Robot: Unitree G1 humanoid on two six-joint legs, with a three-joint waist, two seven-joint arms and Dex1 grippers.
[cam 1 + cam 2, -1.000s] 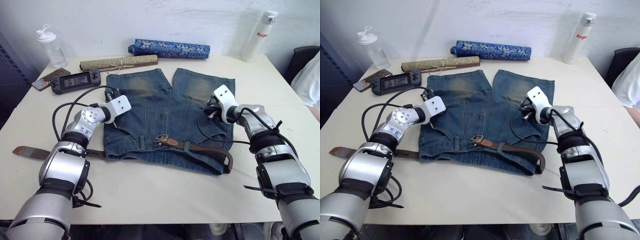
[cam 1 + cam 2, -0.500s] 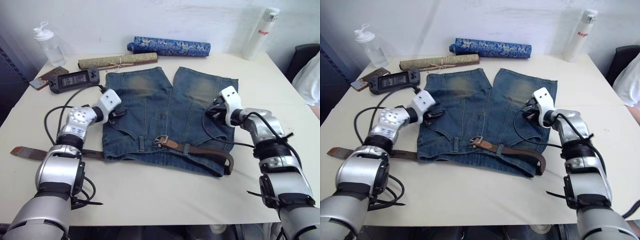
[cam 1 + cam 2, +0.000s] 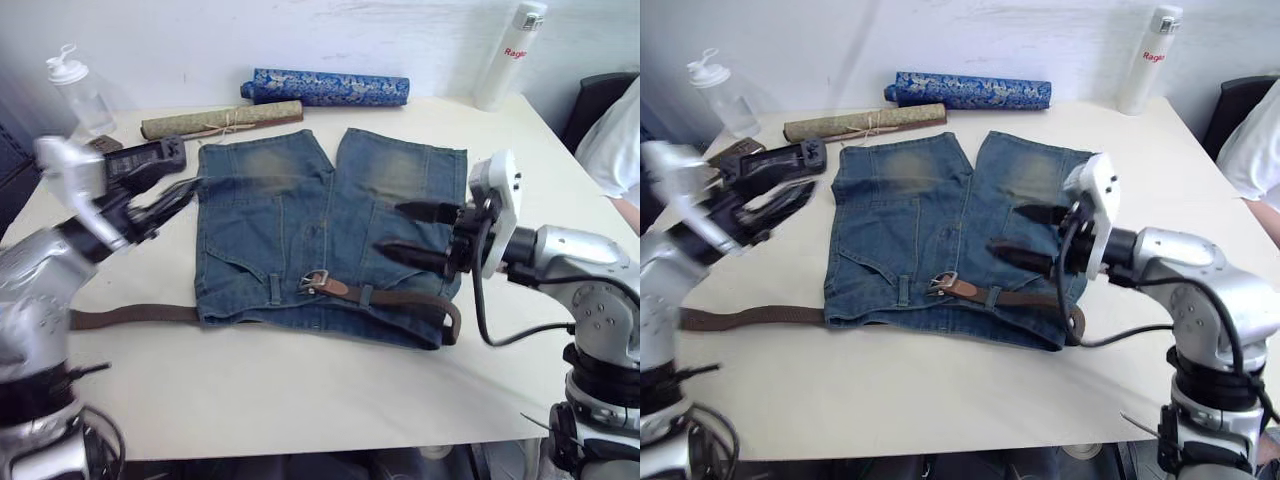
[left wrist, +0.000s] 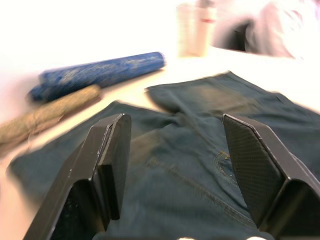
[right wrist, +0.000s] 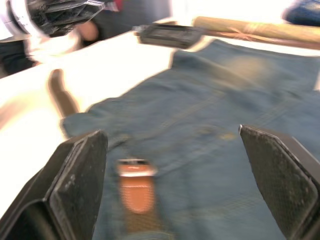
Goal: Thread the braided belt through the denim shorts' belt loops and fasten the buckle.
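shorts: faded blue denim shorts [image 3: 320, 230] spread flat on the cream table [image 3: 300, 390], waistband toward the near edge, two legs pointing toward the far wall.
belt: long dark-brown braided belt [image 3: 135, 316] lying along the waistband; one end trails off the shorts onto the bare table on the robot's left, the strap bends round at the shorts' right corner [image 3: 452, 322], and the buckle end lies at the middle of the waistband.
buckle: small square silver buckle [image 3: 317, 281] at the middle of the waistband, just beside the tan leather tip [image 3: 341, 287]; both resting on the denim, blurred in the right wrist view [image 5: 132, 165].
belt loops: short denim belt loop [image 3: 275, 291] just left of the buckle, another [image 3: 366, 296] to its right with the strap against it; cannot tell whether the strap passes under.
left gripper: black two-fingered left gripper [image 3: 165, 200] raised above the table beside the left leg of the shorts, fingers [image 4: 107, 165] part open, holding nothing, apart from the cloth.
right gripper: black two-fingered right gripper [image 3: 408, 232] hovering over the right leg of the shorts, pointing toward the robot's left, fingers [image 5: 82, 175] spread wide apart, empty.
far edge: rolled blue patterned fabric [image 3: 325, 87] and a tan rolled mat tied with string [image 3: 220, 119] lying past the legs of the shorts.
left side: black handheld device [image 3: 145, 155] and a clear plastic bottle [image 3: 75, 90] near the far left corner.
right side: tall white bottle with red lettering [image 3: 510, 55] at the far right corner.
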